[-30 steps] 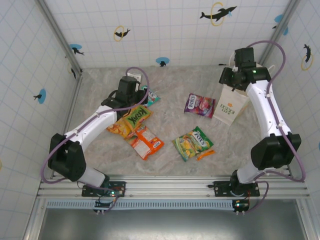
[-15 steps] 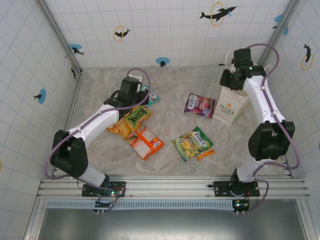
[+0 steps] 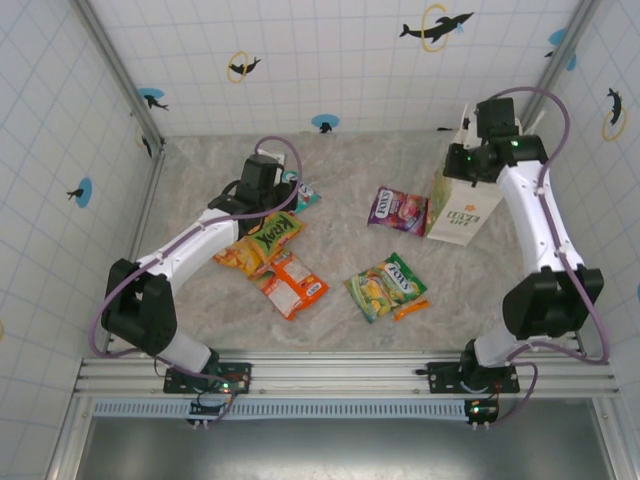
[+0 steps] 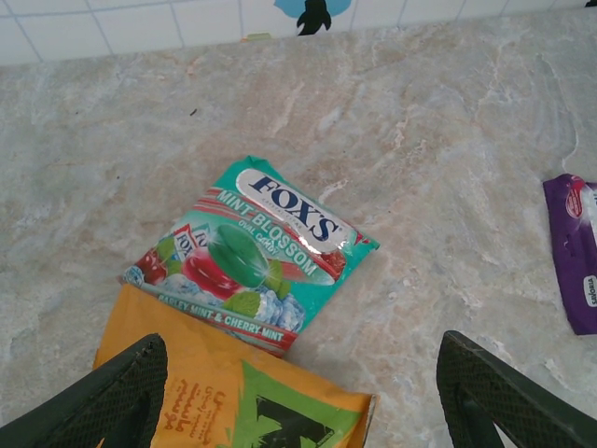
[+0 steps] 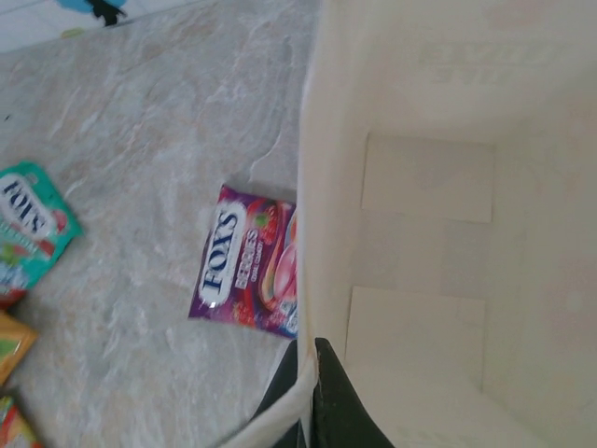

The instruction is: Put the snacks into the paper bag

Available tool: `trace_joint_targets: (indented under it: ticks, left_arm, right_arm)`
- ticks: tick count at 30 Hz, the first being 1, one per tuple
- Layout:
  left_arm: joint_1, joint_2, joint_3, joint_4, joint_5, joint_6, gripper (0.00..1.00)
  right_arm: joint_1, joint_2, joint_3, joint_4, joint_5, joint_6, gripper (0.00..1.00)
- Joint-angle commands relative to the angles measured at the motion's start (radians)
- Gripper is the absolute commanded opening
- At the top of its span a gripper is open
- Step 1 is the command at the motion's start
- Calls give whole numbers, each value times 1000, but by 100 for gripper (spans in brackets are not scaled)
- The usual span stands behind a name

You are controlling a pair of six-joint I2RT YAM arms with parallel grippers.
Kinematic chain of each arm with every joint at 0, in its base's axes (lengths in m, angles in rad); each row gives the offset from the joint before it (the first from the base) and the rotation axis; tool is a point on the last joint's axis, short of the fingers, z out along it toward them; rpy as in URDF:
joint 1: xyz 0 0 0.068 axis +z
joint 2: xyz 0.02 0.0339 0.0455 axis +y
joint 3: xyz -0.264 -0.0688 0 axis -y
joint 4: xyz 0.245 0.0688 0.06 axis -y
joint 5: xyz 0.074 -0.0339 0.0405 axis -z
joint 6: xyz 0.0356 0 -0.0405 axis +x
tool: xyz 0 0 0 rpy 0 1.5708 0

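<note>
Since the inside of the paper bag shows only its bare, creased floor in the right wrist view, no snack is judged to have gone in. The step in hand is read as steadying the bag while a first packet is approached.

**Bag.** It stands upright at the far right of the surface. It is matt cream paper, box-shaped, with folded panels. The right fingers are closed on its top rim, pinching the thin wall between them.

**Left arm.** The left fingers are spread wide and hold nothing. They sit over the teal packet, which lies flat at the far left. Its near edge touches an orange-and-green packet.

**Other snacks.**
- The purple packet lies just left of the bag, with one end hidden behind the bag wall in the right wrist view.
- A green-and-yellow packet lies near the centre.
- An orange packet and a yellow packet lie nearer on the left.

All of them are thin, glossy foil pillows with crimped ends.

**Next move (a judgement).** The left fingers need to come down and close on the teal packet's edge. Slick, flat foil offers little to grip. The packet then has to be carried right to the held-open mouth of the bag.
</note>
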Motion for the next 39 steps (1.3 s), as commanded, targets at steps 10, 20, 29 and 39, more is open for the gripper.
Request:
trace_joint_targets:
  ticks: [10,20,29,39]
  left_arm:
    - [-5,10,24,13,123,-27,73]
    - [-17,30,25,40,171,-39,71]
    - [-27,83,9,155,350,-137,66]
    - [-78,219,50,284,518,-268,64]
  right_arm:
    - [85,-171,-153,-150,169,-127,0]
    - [149,-216,-158,-206,304,-246,0]
    - [166,-286,-276,-145,258,-234,0]
    - [168,-335,-231,-150,266,-212,42]
